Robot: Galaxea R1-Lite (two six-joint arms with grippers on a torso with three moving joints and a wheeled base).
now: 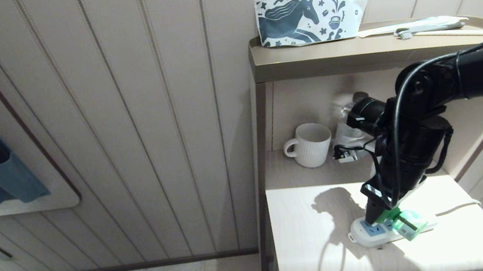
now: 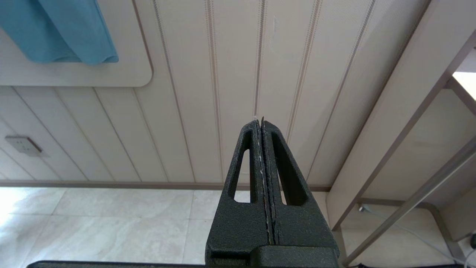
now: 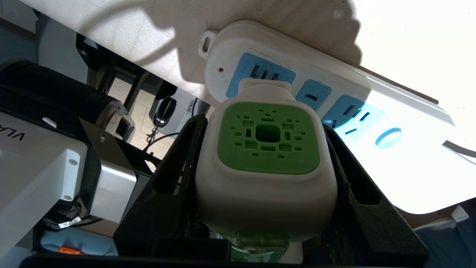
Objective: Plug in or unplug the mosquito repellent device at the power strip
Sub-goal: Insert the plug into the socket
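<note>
We grip the repellent at the strip
Our right hand (image 3: 266,186) clamps the mosquito repellent device (image 3: 266,163) against the power strip (image 3: 327,96) (mug (image 1: 310,144) behind); left hand (image 2: 263,156) closed, empty.

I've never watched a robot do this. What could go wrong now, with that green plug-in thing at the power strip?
The right gripper clamps the mosquito repellent device at the end socket of the power strip. The strip lies loose near the table edge, so it may slide or lift. A skewed push might bend the prongs.

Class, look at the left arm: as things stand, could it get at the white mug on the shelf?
Probably not without a big move. The left gripper is shut and faces the wall panelling, outside the head view, while the mug sits on the middle shelf, with the right gripper working nearby.
</note>
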